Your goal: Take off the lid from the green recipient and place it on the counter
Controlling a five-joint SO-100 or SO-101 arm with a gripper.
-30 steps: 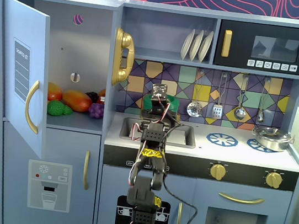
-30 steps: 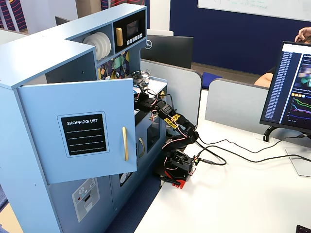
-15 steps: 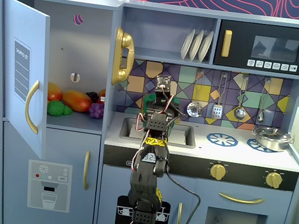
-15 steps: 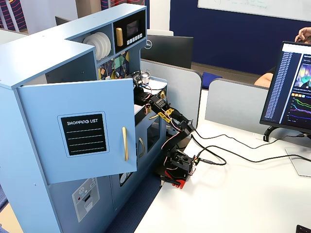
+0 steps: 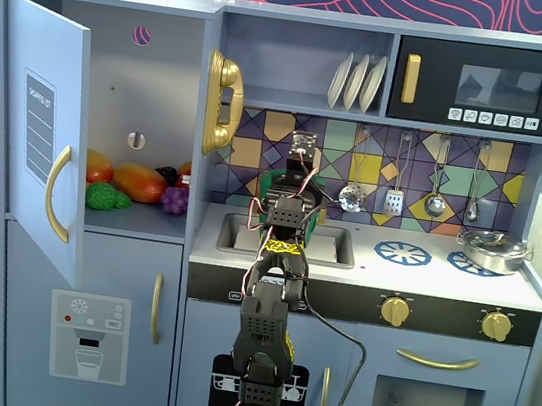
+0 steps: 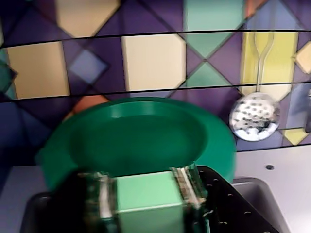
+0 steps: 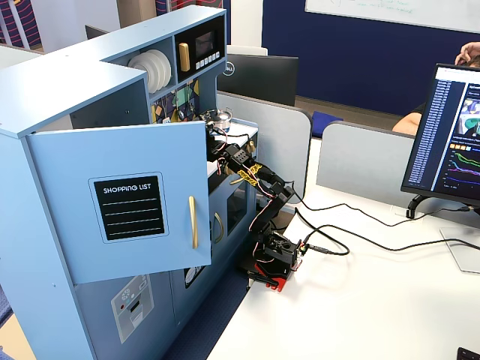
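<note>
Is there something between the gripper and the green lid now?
No. In the wrist view the gripper is already shut on the square knob of the lid, so nothing separates them. The pot below can only partly be seen in these views.

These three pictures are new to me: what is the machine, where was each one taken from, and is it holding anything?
It is a small black robot arm mounted in front of a toy kitchen. One fixed view faces the kitchen head-on, the other looks from the side past its open door, and the wrist view rides on the arm itself. In the wrist view the tool is shut on the square knob of the lid, a round green disc. The white counter has a sink, blue burner rings and a silver pan. The green pot is partly hidden behind the arm.
</note>
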